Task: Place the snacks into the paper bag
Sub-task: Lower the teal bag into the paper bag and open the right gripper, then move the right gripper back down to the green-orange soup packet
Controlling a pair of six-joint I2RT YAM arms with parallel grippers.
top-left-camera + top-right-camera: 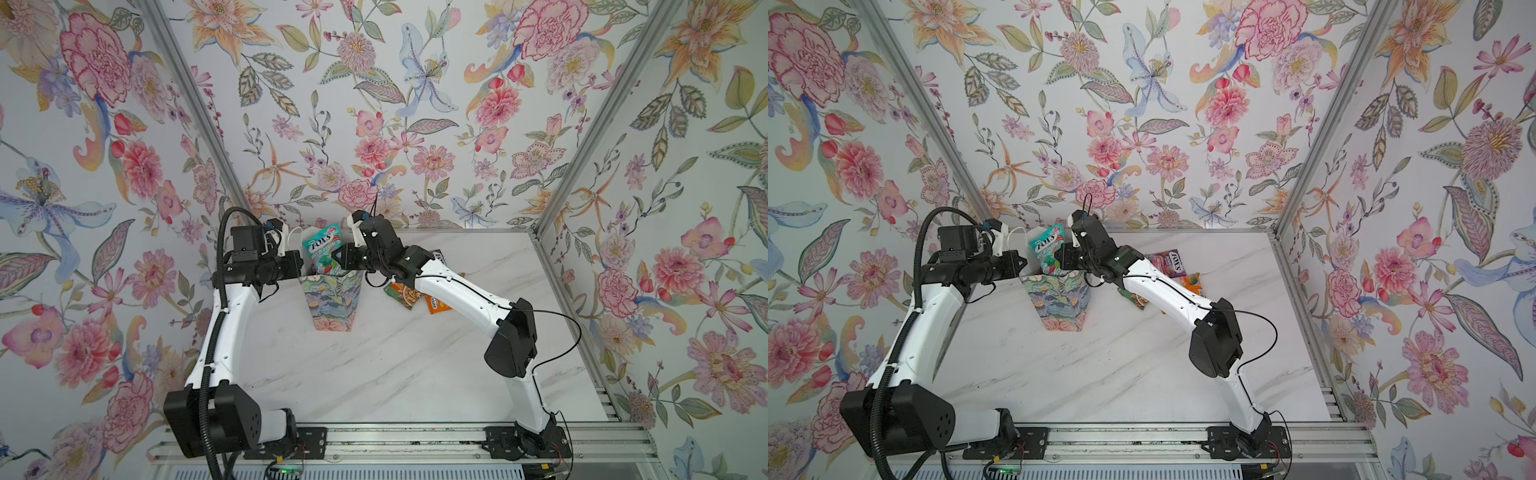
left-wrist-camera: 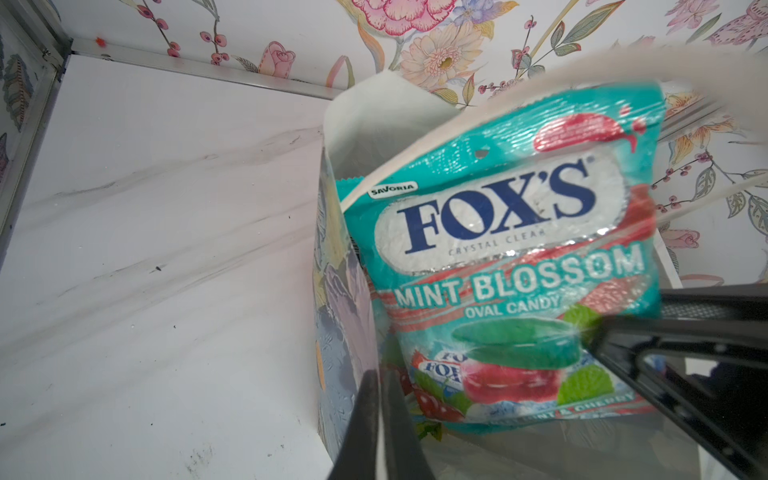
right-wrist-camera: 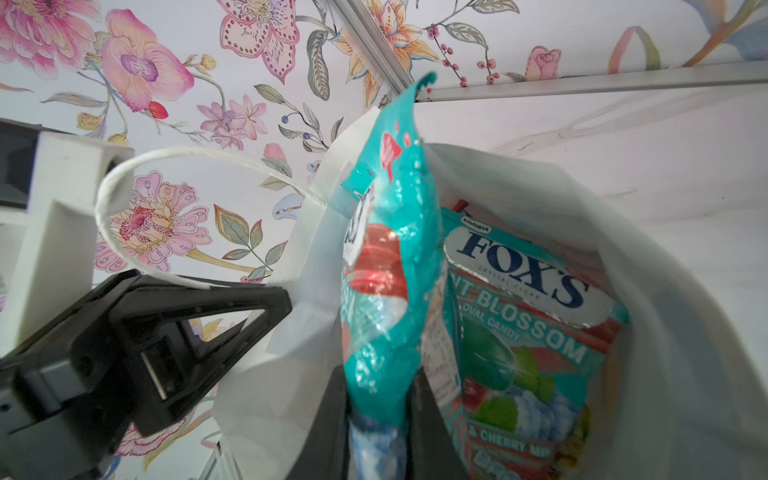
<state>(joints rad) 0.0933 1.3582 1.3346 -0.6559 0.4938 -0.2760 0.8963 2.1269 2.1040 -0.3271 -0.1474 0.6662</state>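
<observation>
The paper bag (image 1: 332,303) (image 1: 1059,303) stands upright at the back of the marble table, in both top views. My left gripper (image 1: 301,266) (image 2: 382,399) is shut on the bag's left wall (image 2: 332,324) at the rim. My right gripper (image 1: 338,255) (image 3: 380,415) is shut on the lower end of a teal FOX'S packet (image 1: 322,249) (image 3: 390,270). The packet stands upright in the bag's mouth, its top half above the rim. A second teal FOX'S packet (image 3: 528,311) lies inside the bag against its white wall (image 3: 665,332). A white cord handle (image 3: 124,187) loops beside the left gripper.
To the right of the bag, partly under my right arm, more snacks lie on the table: a purple FOX'S packet (image 1: 1167,262), an orange pouch (image 1: 436,305) and a green-edged pouch (image 1: 405,295). Floral walls with aluminium posts close in the back and both sides.
</observation>
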